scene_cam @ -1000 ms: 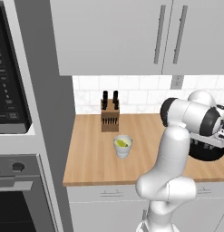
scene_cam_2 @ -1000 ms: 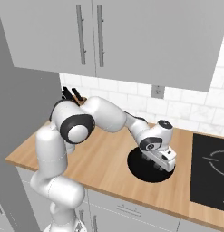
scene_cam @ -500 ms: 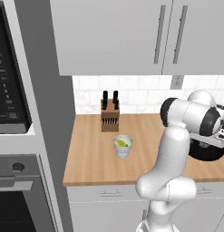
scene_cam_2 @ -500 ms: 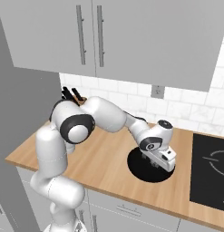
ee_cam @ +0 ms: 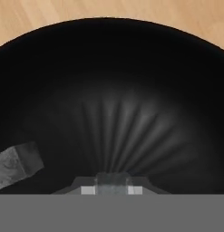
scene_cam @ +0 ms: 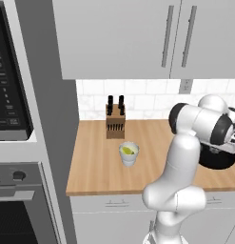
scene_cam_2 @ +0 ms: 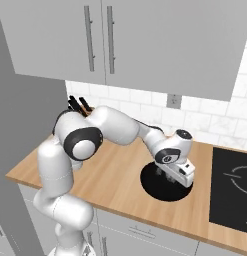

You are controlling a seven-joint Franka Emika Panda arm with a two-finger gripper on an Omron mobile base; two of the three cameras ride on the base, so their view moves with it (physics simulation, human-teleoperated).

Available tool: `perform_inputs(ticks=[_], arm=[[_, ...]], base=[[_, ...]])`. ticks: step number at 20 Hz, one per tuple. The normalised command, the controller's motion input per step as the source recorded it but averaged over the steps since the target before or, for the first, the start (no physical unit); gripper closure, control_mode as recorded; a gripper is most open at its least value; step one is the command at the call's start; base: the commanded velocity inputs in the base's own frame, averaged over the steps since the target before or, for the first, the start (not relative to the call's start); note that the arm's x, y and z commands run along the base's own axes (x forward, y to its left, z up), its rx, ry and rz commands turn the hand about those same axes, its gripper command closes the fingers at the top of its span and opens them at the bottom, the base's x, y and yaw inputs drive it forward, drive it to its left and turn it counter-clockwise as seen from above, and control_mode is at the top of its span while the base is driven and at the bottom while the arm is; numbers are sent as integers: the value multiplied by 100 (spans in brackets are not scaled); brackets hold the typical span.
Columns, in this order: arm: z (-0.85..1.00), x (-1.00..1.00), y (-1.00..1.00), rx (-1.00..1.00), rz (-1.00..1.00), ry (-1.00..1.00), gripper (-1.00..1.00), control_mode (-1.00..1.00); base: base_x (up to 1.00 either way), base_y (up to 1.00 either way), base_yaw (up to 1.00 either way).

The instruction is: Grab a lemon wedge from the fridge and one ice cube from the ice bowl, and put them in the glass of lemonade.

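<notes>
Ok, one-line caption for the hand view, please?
Gripper shut on an ice cube deep inside the black ice bowl, another cube lying alongside.

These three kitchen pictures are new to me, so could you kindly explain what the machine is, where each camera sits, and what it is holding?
The machine is a white robot arm with a two-finger end effector, working in a computer-rendered kitchen. Two pictures come from cameras behind the arm, one to its left and one to its right. The third comes from a camera on the hand, looking down into a black bowl.

On the wooden counter stand a knife block, a glass of lemonade with a lemon piece already in it, and the bowl.

The end effector is down in the bowl and shut. The hand picture shows a small grey ice cube between its tips, apparently gripped. Another cube lies to one side.
</notes>
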Motion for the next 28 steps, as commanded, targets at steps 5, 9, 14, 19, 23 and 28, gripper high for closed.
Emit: perform_inputs(ticks=[5, 9, 14, 19, 23, 28], arm=[[59, 0, 0, 8, 0, -5, 100, -100], [55, -12, 12, 4, 0, -18, 100, -100], [65, -11, 33, 5, 2, -20, 100, -100], [49, -1, 69, 2, 1, -10, 100, -100], [44, -7, 100, 0, 13, -1, 100, -100], [15, -9, 100, -7, 18, 0, 100, -100]], base=[[0, 0, 0], [0, 0, 0], [0, 0, 0], [0, 0, 0], [0, 0, 0], [0, 0, 0]])
